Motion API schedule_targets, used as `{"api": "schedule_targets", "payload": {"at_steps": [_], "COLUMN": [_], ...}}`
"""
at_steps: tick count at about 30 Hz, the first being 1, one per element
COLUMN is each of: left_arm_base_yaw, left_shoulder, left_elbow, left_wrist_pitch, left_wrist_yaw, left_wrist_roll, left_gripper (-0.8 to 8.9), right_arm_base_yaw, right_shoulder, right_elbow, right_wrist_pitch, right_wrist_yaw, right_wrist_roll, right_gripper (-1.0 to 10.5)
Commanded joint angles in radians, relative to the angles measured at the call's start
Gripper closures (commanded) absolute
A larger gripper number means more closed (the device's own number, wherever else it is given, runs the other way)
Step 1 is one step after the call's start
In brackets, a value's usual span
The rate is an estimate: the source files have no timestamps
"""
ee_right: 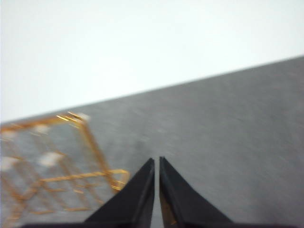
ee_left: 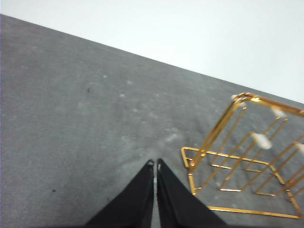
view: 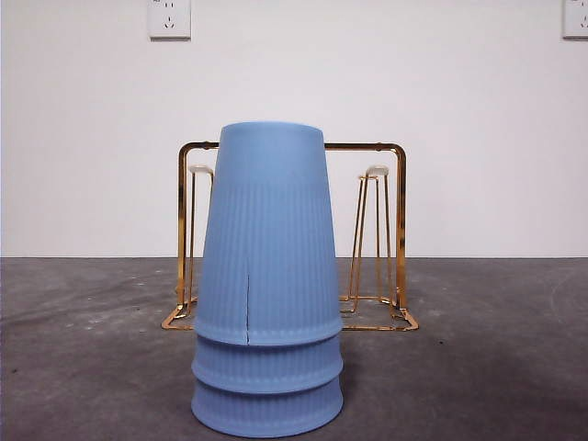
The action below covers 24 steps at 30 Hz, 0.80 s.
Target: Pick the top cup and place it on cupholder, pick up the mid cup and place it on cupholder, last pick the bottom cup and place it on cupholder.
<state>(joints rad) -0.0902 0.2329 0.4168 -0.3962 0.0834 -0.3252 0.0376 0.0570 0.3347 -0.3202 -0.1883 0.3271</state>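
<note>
Three blue cups stand nested upside down at the near middle of the grey worktop (view: 83, 367). The top cup (view: 266, 234) covers the other two, whose rims show as two bands below its rim; a thin dark split runs up from its rim, facing near. The mid cup (view: 267, 366) and bottom cup (view: 267, 411) sit under it. Behind the stack, farther back and apart from it, stands the gold rack (view: 390, 234), its arch showing on both sides of the stack, white-tipped pegs upright inside. Bare worktop lies open left and right of the stack and the rack.

The left hand (ee_left: 155, 165) has its jaws pressed together, holding nothing, above bare worktop beside a corner of the rack's base. The right hand (ee_right: 156, 161) is likewise closed and empty, near the rack's other side.
</note>
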Motion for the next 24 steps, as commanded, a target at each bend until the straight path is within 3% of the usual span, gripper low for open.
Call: {"api": "schedule_targets", "payload": {"at_steps": [1,6,10,16,24], "left_arm_base_yaw": [-0.003,-0.003,-0.003,-0.003,-0.056], "left_shoulder": [0.073,0.209,0.309,0.452,0.568], "left_elbow": [0.141,0.345,0.485,0.715,0.917], "left_wrist_pitch": [-0.046,-0.125,-0.180,-0.343,-0.534], "left_wrist_yaw": [0.039,0.149,0.271,0.418,0.450], "left_wrist_roll": [0.004,0.024,0.043,0.164,0.285], "left_gripper": [8.05,8.06,8.06,8.06,8.06], "right_arm_base_yaw": [0.002,0.002,0.002,0.002,0.045], "right_shoulder": [0.052,0.175,0.283,0.448,0.623], "right_elbow": [0.108,0.307,0.453,0.656,0.810], "right_wrist_pitch": [-0.035,-0.168,-0.248,-0.355,-0.474], "right_wrist_yaw": [-0.066,-0.148,-0.251,-0.389,-0.453], "right_wrist_roll": [0.032,0.020,-0.032,-0.135,-0.291], "right_gripper": [9.3,9.3,9.3,9.3,9.3]}}
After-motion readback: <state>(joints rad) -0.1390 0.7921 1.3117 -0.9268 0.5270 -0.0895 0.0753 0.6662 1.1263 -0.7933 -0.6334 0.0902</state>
